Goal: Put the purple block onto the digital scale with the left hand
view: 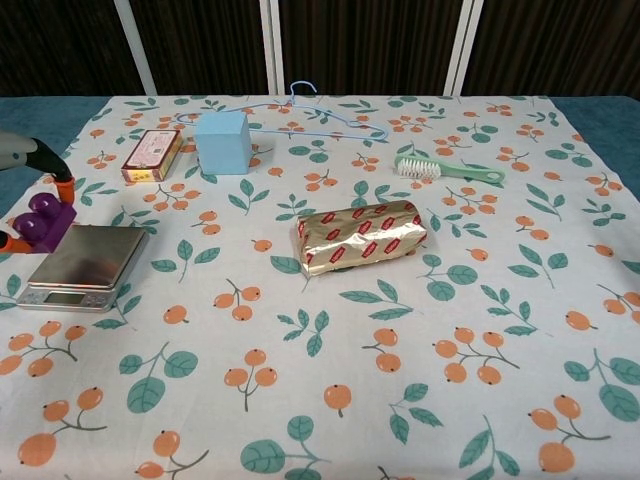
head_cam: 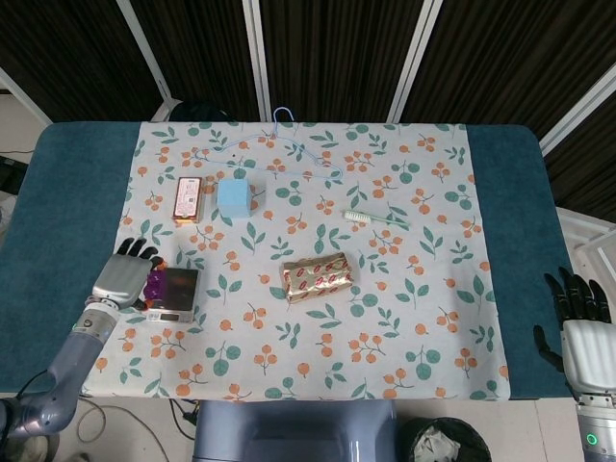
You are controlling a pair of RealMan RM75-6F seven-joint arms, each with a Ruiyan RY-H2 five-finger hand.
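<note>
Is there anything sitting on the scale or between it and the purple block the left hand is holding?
Nothing visible. The left hand holds the purple block over the left edge of the digital scale, whose platform looks bare.

Teal table (head_cam: 58, 221) w/ floral cloth (head_cam: 404, 318) spread over top.

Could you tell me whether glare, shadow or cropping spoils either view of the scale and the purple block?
Head view: even lighting, sharp; the digital scale plate picks up a dull purplish sheen, and the purple block is mostly visible beside the left robot hand. Chest view: the scale's metal plate shows soft glare, and the frame edge crops the hand holding the block.
</note>
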